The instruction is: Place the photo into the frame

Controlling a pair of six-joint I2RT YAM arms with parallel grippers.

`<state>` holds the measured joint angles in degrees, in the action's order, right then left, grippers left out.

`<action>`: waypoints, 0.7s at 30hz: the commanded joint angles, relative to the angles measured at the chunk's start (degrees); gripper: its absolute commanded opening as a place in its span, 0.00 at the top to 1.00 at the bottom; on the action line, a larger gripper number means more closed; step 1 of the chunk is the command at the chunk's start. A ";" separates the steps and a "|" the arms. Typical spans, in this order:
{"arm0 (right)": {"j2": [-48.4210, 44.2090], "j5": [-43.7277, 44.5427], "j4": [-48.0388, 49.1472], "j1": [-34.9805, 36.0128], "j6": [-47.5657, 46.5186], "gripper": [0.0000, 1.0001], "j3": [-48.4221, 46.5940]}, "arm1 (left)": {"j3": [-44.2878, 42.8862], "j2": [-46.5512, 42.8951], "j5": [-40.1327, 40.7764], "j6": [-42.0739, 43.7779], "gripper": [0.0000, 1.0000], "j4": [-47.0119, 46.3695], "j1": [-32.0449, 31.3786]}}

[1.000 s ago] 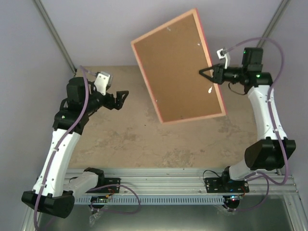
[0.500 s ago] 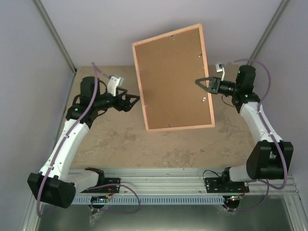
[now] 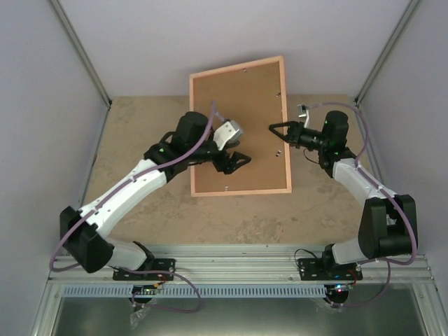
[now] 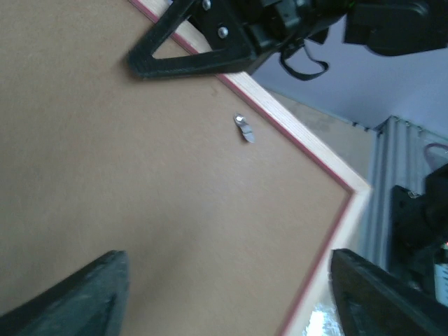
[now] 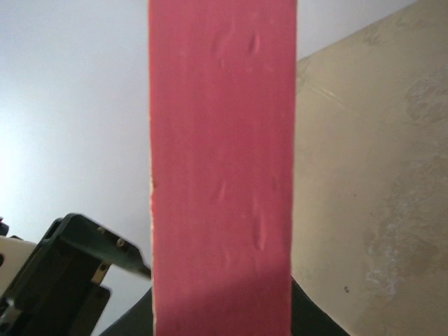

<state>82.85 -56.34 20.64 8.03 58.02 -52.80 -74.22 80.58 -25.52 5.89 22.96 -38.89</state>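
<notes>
The frame [image 3: 239,133] hangs tilted above the table with its back up, a pale pinkish-wood rim around a brown backing board [image 4: 126,175] that carries small metal clips [image 4: 243,129]. My right gripper [image 3: 274,129] is shut on the frame's right edge, and that edge's pink face [image 5: 220,140] fills the right wrist view between the fingers [image 5: 311,318]. My left gripper [image 3: 241,159] hovers open over the lower part of the backing board. In the left wrist view its fingers [image 4: 77,297] stand wide apart, nothing clamped between them. The photo is hidden.
The tan mottled table [image 3: 154,203] lies under both arms, enclosed by grey walls with metal corner posts [image 3: 80,56]. An aluminium rail [image 3: 231,255] with the arm bases runs along the near edge.
The right gripper has brought the frame down and to the left, nearly square to the table. The left arm has swung right over the frame's back, its jaws narrowing somewhat.
</notes>
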 commanded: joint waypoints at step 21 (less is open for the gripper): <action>-1.44 3.10 9.17 0.41 12.29 0.99 1.47 | -11.22 16.72 23.08 3.38 0.61 -0.02 -13.71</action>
<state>83.11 -51.33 19.62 8.25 66.65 -50.70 -83.77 96.16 -1.10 8.60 21.89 -50.52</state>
